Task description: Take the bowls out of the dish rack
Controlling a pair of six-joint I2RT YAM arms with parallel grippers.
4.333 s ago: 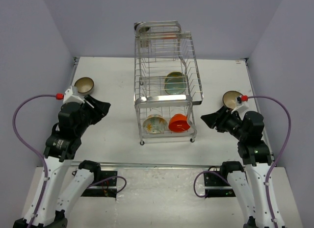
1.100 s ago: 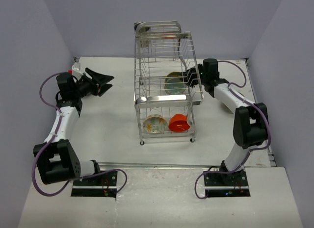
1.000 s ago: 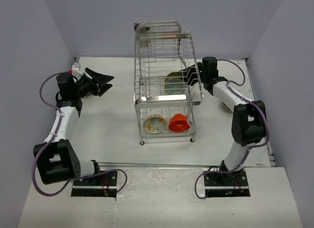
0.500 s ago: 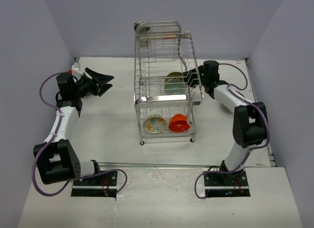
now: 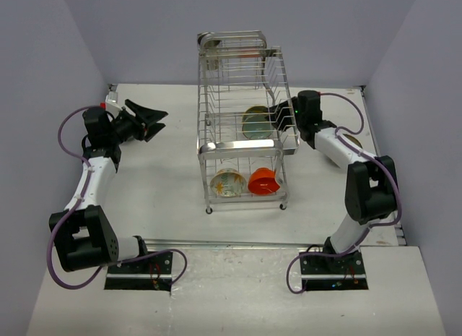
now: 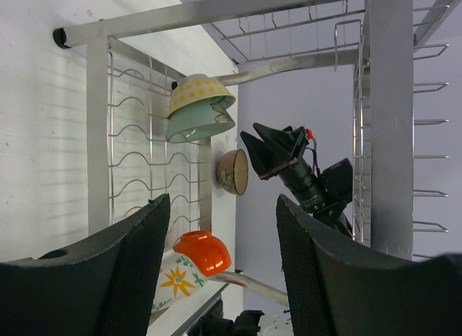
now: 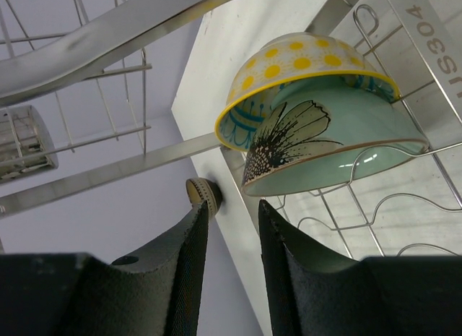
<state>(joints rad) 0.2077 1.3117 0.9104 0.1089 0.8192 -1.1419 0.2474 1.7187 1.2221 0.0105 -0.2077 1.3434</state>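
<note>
A tall chrome dish rack (image 5: 245, 143) stands mid-worktop (image 5: 166, 184). On its lower tier, far side, a greenish bowl (image 7: 339, 152) with a dark flower and a yellow-dotted bowl (image 7: 303, 65) sit nested together, tipped on edge. On the lower tier, near side, a pale bowl (image 5: 227, 183) with an orange flower lies left of an orange-red bowl (image 5: 263, 182). The right end effector (image 7: 232, 206) reaches in from the rack's right, just beside the nested pair, its fingers narrowly parted and empty. The left end effector (image 6: 220, 202) hovers far left, well apart from the rack, spread wide and empty. A brown bowl (image 6: 233, 171) rests on the worktop right of the rack.
</note>
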